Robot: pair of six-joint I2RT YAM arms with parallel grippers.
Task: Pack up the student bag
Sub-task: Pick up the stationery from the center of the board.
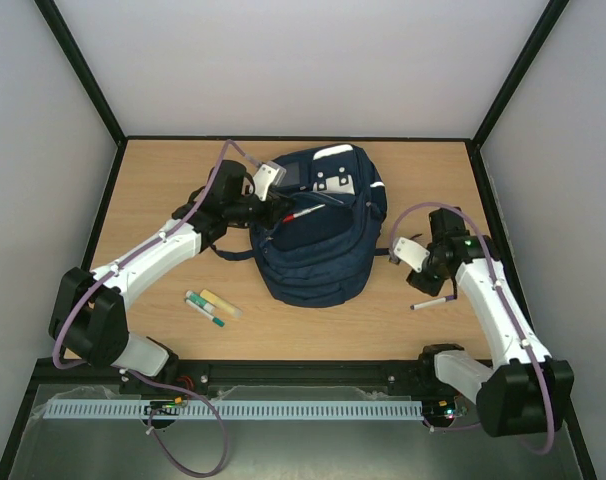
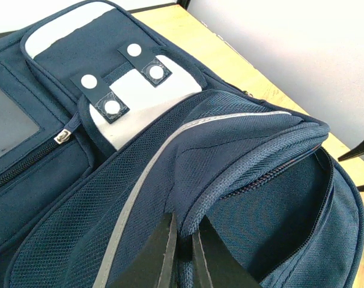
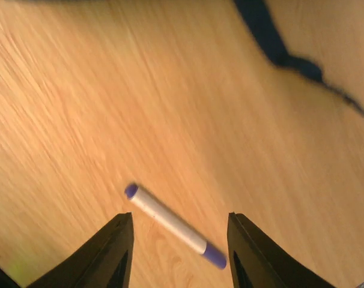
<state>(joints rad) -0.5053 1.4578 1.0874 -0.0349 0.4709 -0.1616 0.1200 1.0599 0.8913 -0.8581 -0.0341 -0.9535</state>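
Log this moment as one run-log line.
left hand: shut on student bag pocket edge | right hand: open above purple-capped marker lying on table

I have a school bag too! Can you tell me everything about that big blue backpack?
The student bag is navy-blue fabric and lies flat in the middle of the wooden table. It has grey-white stripes, white patches with round snaps near the top, zips and dark straps. One zipped pocket gapes open, and the left gripper pinches its edge and lifts it. A red-tipped pen lies at that opening.
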